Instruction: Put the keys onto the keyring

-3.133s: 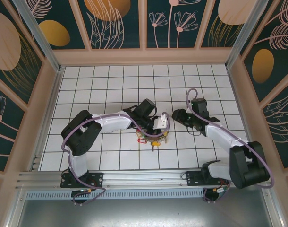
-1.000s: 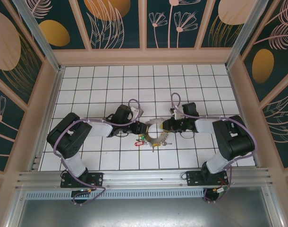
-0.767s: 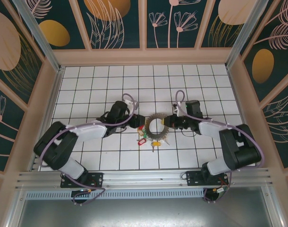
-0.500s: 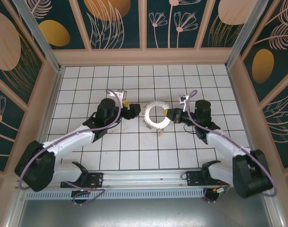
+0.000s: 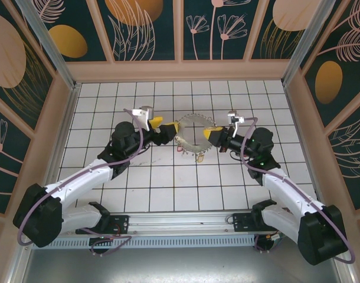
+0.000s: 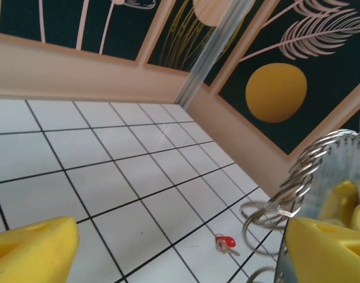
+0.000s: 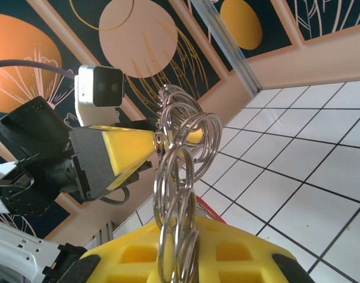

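The keyring (image 5: 197, 119), a wide silvery hoop of stacked wire loops, hangs tilted above the tiles between the two arms. My right gripper (image 5: 211, 135) is shut on its right rim; in the right wrist view the loops (image 7: 181, 154) rise out of the closed yellow pads (image 7: 133, 259). My left gripper (image 5: 164, 128) stands open at the hoop's left edge, its yellow fingertips (image 6: 33, 246) wide apart with the loops (image 6: 303, 172) just above the right-hand one. One red-headed key (image 6: 225, 243) hangs from the hoop. Small keys (image 5: 198, 157) dangle under the hoop.
Pink walls with dark floral panels (image 5: 147, 26) ring the white tiled floor (image 5: 168, 97). A metal corner post (image 6: 214, 54) stands at the far wall in the left wrist view. The left arm's camera housing (image 7: 99, 86) sits close above the hoop.
Over the last second the hoop came up off the floor and moved toward the far wall in the right gripper. The left jaws opened wide. Both arms stretched farther out.
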You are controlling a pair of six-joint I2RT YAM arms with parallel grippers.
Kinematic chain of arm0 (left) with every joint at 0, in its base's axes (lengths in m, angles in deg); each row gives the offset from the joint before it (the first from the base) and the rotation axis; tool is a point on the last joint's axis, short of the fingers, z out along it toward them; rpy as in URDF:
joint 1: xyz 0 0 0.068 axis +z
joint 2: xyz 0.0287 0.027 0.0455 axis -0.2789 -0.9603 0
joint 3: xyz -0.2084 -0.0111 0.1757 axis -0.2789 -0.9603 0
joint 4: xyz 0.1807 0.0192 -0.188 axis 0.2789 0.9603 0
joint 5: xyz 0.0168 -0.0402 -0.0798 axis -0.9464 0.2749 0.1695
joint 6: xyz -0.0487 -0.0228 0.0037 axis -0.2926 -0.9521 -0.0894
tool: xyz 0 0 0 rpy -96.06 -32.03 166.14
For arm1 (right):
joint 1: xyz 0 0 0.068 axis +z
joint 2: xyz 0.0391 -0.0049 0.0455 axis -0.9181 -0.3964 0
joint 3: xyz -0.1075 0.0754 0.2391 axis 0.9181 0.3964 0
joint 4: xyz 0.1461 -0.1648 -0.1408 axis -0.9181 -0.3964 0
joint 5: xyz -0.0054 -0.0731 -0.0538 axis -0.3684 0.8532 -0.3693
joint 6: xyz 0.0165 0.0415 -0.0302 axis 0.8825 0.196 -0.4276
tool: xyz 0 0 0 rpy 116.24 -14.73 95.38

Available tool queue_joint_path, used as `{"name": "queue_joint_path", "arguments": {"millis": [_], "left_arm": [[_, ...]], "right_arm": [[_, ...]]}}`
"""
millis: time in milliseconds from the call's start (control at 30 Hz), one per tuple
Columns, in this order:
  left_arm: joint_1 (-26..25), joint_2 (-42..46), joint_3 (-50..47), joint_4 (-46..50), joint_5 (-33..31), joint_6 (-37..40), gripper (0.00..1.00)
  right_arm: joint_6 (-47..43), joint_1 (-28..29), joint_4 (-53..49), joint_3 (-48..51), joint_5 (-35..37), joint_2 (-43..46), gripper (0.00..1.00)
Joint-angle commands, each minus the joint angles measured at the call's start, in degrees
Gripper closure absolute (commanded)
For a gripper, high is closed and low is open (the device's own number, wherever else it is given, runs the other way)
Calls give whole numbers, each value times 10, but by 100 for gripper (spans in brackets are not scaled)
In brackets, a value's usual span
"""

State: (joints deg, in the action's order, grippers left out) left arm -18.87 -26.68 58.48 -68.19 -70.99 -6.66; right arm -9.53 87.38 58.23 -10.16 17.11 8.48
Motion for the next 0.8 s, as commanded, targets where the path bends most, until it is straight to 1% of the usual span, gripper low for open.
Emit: {"name": "queue_joint_path", "arguments": {"millis": [0, 133, 300, 367, 467, 533, 767], "left_arm": [[3, 23, 7, -48, 34, -4, 9], [3, 25, 8, -50, 75, 1, 9], [3, 6, 21, -41, 135, 3, 10], [3, -2, 27, -34, 149, 5, 11], [4, -5, 33, -23, 152, 11, 11], [8, 5, 32, -15, 135, 18, 11], [34, 47, -7, -44, 109, -1, 7]], "right_arm": [[-16, 11, 62, -24, -9, -1, 100], [-21, 18, 75, -24, -15, -5, 100], [-24, 23, 87, -27, -22, -14, 100], [-23, 26, 87, -32, -23, -19, 100], [-26, 26, 88, -36, -29, -26, 100], [-31, 26, 87, -36, -34, -29, 100], [-67, 26, 87, -33, -31, -38, 100]]}}
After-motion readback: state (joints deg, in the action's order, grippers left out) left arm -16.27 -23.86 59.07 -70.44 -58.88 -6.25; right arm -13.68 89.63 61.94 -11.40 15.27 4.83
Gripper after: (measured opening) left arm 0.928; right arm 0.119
